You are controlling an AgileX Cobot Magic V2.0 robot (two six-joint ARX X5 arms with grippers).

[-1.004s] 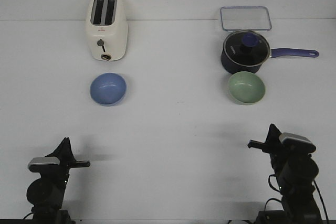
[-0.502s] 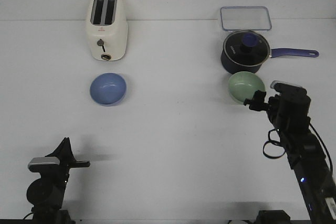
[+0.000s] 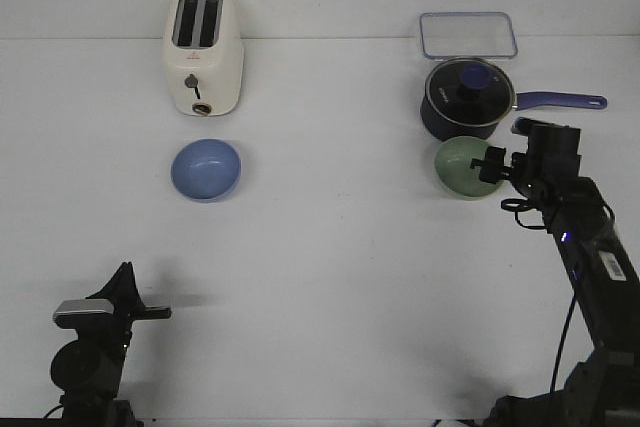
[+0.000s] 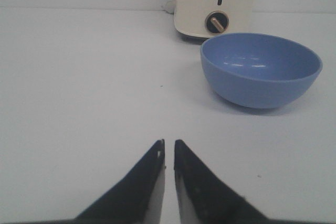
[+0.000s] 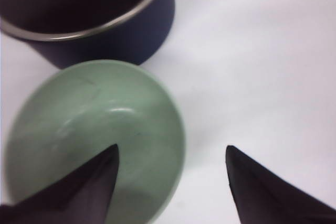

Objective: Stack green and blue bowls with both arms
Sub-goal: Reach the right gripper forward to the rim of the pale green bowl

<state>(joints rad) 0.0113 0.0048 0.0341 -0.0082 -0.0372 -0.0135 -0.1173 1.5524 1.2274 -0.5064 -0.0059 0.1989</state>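
Plain white table [image 3: 330,277], nothing fancy. Your left gripper [image 4: 169,153] sits parked, fingers nearly together, blue bowl [image 3: 206,169] well ahead by the toaster [image 3: 203,51]. Right gripper [image 5: 170,169] is spread wide, straddling the green bowl [image 3: 462,166] rim beside the pot [image 3: 468,98]: drop lower before pinching.

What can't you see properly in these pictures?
- Green bowl: front view, its right edge is hidden behind the right gripper.
- Pot: right wrist view, cut off by the top edge and blurred.
- Toaster: left wrist view, its top is cut off.
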